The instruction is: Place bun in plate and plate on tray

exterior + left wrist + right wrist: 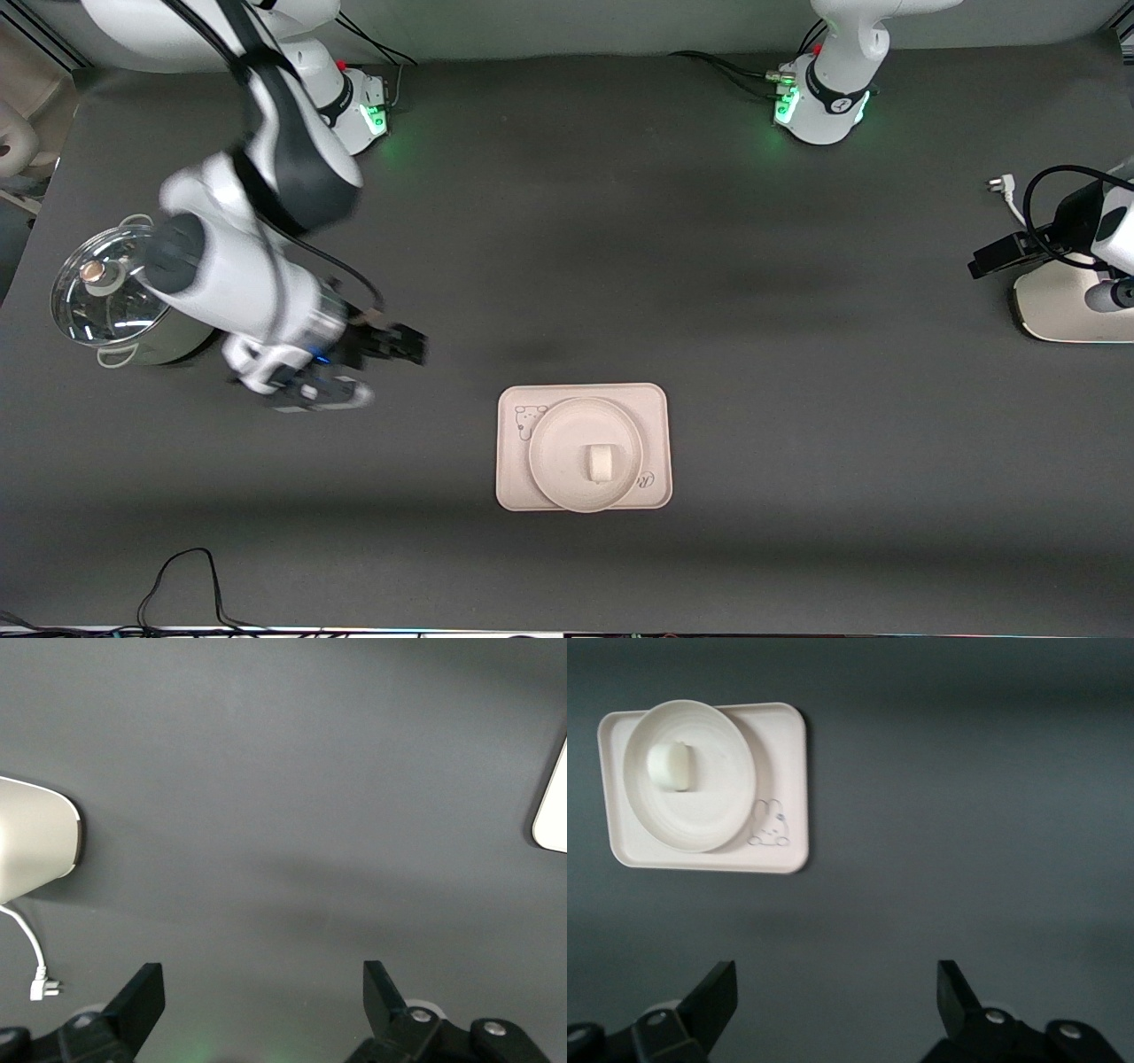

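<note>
The small white bun point(600, 462) lies on the round cream plate point(554, 443), and the plate sits on the cream-pink rectangular tray point(514, 483) toward the front camera's side of the table. The right wrist view shows the bun point(671, 765), the plate point(713, 811) and the tray point(784, 753) with its rabbit drawing. My right gripper point(412, 347) is open and empty above bare table, off the tray toward the right arm's end; its jaws point(835, 979) stand wide apart. My left gripper point(261, 983) is open and empty over bare table; it shows at the right edge of the front view.
A white pot with a glass lid point(111, 292) stands at the right arm's end of the table. A white stand base point(1063, 306) with a white cable and a white plug point(999, 184) sits at the left arm's end. A tray corner point(554, 815) shows in the left wrist view.
</note>
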